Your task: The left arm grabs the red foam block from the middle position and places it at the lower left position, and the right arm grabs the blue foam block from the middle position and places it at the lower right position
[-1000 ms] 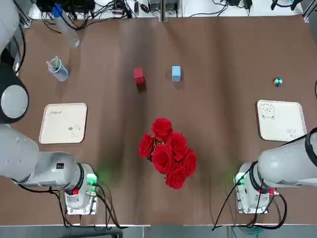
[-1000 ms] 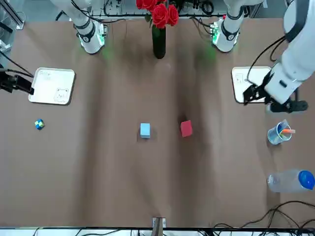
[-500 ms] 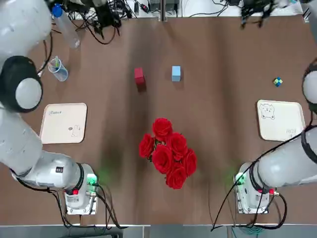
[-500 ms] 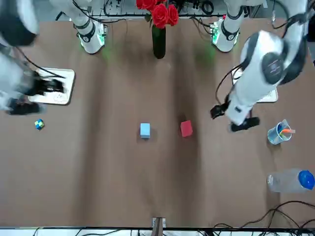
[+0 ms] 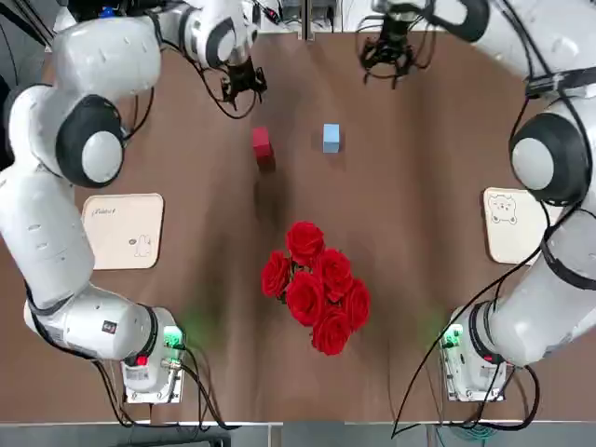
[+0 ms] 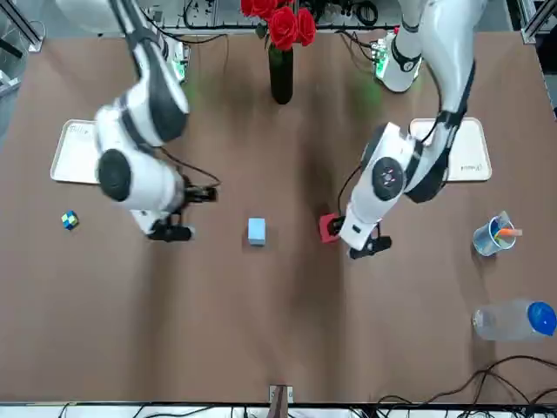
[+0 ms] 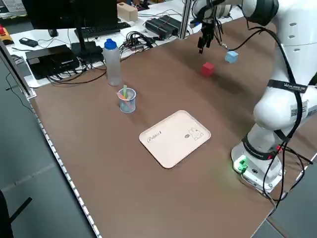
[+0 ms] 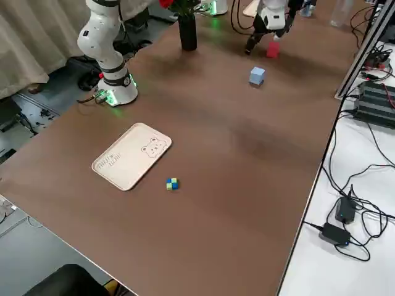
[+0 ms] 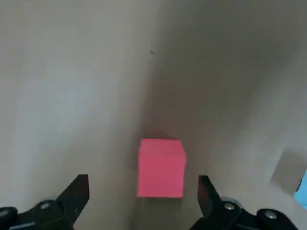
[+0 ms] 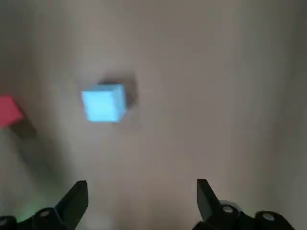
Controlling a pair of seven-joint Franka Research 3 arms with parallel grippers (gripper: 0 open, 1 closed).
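Both arms have swung out from the sides within the last second. Left hand (image 5: 244, 86), fingers spread, hovers just beyond the red foam block (image 5: 262, 143); right hand (image 5: 391, 58), likewise spread, hangs farther from the blue foam block (image 5: 331, 138). Both blocks remain mid-tabletop (image 5: 419, 233), ungrasped.

Overhead camera looks straight down on the desk (image 5: 447, 168); front camera faces the robot from across it. Side cameras view diagonally from raised corners. Wrist cameras look down closely. All views share the red foam block (image 5: 261, 142) and blue foam block (image 5: 331, 137).
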